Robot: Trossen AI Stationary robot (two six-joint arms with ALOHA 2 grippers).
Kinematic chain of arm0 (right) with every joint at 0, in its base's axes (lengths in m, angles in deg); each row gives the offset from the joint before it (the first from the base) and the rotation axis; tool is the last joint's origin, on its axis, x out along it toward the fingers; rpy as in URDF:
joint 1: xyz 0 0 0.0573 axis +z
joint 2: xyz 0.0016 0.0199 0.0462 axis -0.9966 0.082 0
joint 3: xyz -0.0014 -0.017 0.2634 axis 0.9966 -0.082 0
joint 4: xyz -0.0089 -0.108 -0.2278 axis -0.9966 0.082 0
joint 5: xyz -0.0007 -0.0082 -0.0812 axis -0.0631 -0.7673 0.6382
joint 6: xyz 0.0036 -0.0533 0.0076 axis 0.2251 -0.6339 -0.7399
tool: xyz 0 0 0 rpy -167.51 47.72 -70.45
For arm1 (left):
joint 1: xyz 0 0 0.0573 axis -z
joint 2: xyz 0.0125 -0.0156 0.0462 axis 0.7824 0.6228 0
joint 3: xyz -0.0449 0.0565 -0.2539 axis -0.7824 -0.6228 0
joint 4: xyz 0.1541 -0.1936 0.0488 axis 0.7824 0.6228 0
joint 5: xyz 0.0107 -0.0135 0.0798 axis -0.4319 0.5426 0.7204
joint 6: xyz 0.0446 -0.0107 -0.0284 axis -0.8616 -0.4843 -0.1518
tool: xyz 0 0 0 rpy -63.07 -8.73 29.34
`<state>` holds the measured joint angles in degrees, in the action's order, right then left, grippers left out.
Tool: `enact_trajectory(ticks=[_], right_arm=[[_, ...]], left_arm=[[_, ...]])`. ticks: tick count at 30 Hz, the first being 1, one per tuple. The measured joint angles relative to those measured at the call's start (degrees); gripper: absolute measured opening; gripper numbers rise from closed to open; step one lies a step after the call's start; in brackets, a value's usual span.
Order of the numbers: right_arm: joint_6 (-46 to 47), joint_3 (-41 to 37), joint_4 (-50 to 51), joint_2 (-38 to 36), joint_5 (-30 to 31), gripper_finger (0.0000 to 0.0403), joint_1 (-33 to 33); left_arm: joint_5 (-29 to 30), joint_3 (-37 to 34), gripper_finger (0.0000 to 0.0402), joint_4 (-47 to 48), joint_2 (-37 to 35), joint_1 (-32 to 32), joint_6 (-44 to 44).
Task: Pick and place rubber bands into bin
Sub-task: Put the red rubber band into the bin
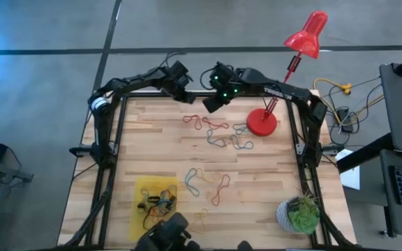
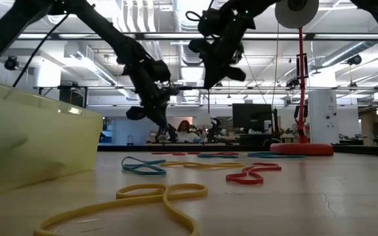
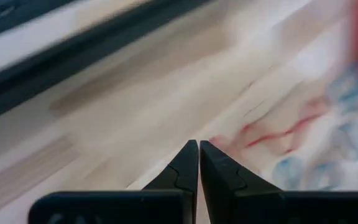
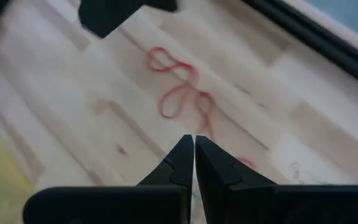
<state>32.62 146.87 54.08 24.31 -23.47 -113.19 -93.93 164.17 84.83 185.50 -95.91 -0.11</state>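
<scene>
Bin (image 1: 139, 192): translucent yellow tray at the near left of the desk (image 1: 152, 139). It already holds a small tangle of bands, dark, orange and blue among them. In the low view its wall fills the left edge.

Left claw (image 1: 185, 95): raised over the far edge of the desk, left of centre, tips pressed together and holding nothing. Its wrist view is smeared; only red and blue streaks show past the tips.

Red band (image 1: 193, 122): a twisted red loop lying flat on the wood just in front of both claws, the nearest loose one to them.

Right claw (image 1: 209, 104): beside the left one at the far edge, also pinched together and empty. Its wrist view looks down on the red band just ahead of the tips.

Rubber bands (image 1: 229, 136): two loose groups, one of red, blue and green toward the far centre, one of yellow, blue and red at near centre, right of the bin.

Step in hand: probably an approach to the red band. The tips must part before descending, straddle a single strand, touch the wood and close; flat, thin loops slip out of a high pinch.

Lamp (image 1: 262, 122): red base just right of the far group; worth steering clear of.

Plant (image 1: 300, 213): near right corner, well apart from the work.
</scene>
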Motion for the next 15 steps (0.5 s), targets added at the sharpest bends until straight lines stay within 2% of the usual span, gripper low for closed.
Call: enact_trajectory(ticks=[3,9,15], right_arm=[[0.3,2.0,3.9,-0.4,2.4,0.0008,-0.6],[-1.4,5.6,5.9,-0.6,3.1,0.0008,-1.6],[-6.0,7.9,7.0,-0.6,3.1,0.0008,-1.7]], left_arm=[[2.1,1.1,0.0000,3.3,1.9,0.0,-0.3],[-5.8,2.4,0.0000,2.8,5.0,0.5,3.8],[-10.4,2.7,0.0000,4.4,6.9,1.0,8.2]])
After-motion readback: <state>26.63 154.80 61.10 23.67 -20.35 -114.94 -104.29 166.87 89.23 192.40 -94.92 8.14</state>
